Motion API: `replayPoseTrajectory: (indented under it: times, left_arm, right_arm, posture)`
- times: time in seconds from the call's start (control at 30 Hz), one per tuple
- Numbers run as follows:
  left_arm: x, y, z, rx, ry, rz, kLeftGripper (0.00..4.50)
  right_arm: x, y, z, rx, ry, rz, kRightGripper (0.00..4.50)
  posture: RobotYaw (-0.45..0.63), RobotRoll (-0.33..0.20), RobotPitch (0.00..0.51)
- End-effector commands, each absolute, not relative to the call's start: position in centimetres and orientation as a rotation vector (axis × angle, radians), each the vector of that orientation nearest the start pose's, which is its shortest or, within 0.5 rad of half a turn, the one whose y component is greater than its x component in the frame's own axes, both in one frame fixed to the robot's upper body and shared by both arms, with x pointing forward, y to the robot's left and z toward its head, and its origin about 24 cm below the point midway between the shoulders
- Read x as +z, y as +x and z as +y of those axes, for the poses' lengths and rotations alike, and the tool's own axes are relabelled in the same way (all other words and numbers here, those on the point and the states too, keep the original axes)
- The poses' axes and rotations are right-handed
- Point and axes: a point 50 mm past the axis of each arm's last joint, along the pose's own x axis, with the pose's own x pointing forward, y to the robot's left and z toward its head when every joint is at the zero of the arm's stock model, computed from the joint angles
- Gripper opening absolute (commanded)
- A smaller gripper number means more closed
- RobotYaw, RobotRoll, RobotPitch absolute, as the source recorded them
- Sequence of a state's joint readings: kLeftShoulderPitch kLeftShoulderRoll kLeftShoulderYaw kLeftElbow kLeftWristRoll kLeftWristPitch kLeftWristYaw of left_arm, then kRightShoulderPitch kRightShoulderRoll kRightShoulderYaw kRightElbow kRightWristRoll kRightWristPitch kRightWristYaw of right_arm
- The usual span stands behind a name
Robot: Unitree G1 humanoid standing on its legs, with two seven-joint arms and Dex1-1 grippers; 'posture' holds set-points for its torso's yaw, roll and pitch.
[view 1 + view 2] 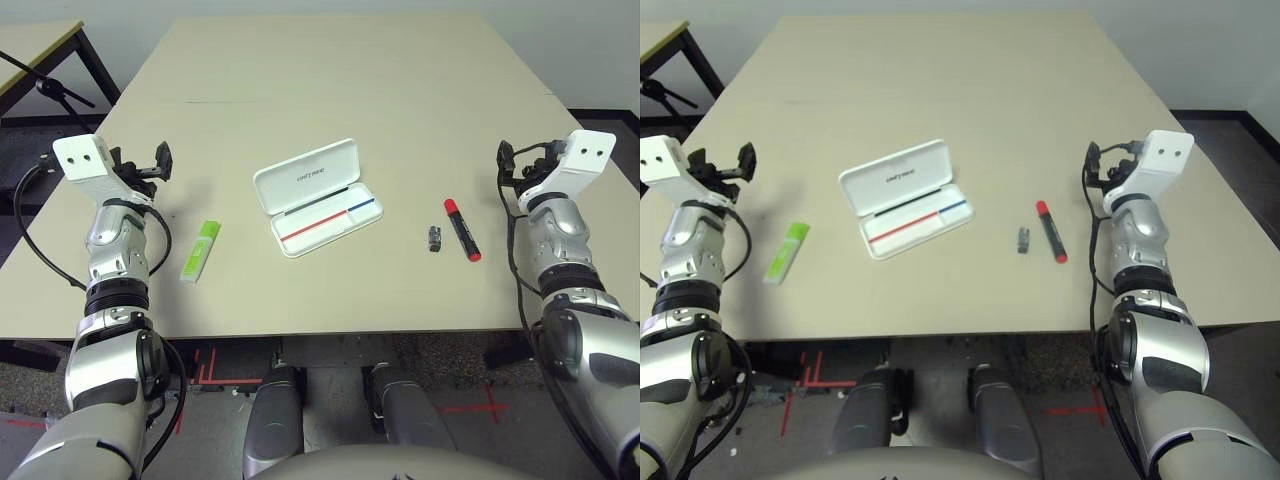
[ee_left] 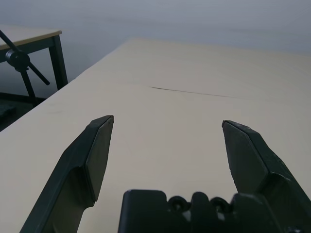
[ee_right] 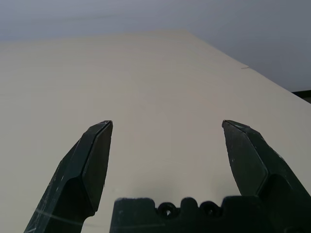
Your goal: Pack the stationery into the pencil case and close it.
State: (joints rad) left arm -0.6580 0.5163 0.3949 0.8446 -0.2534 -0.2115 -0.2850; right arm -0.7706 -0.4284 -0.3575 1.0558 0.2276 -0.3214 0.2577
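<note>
The white pencil case (image 1: 318, 197) lies open in the middle of the table, lid hinged back, a red-and-blue line inside. A light-green stick (image 1: 200, 250) lies to its left. A red marker (image 1: 462, 229) with a black body and a tiny dark grey block (image 1: 434, 239) lie to its right. My left gripper (image 1: 150, 165) hovers open at the table's left edge, beyond the green stick, holding nothing. My right gripper (image 1: 512, 163) hovers open at the right side, beyond the marker, its fingers (image 3: 95, 160) wide apart over bare table.
The beige table (image 1: 350, 90) stretches far behind the case. A second table and a black stand (image 1: 50, 90) sit off the left edge. Cables hang along both forearms.
</note>
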Motion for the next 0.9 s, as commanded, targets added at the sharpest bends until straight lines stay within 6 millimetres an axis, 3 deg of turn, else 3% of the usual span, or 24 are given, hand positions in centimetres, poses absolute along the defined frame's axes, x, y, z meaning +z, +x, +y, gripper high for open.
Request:
replayPoseTrajectory:
  times: [0.03, 0.47, 0.9]
  left_arm:
    - [12.8, 33.9, 32.6, 0.198, -0.008, -0.181, 4.50]
    - [13.0, 33.7, 32.8, 0.197, -0.007, -0.187, 4.50]
    - [14.8, 32.0, 33.2, 0.014, 0.076, -0.144, 4.50]
  right_arm:
    - [11.5, 36.4, -28.8, -0.147, 0.049, -0.162, 4.48]
    - [11.8, 36.7, -28.6, -0.076, 0.044, -0.131, 4.48]
    - [12.8, 36.5, -27.2, 0.418, -0.200, 0.016, 4.48]
  posture:
    - [-0.04, 0.000, 0.109]
    - [-0.02, 0.000, 0.103]
    - [-0.01, 0.000, 0.111]
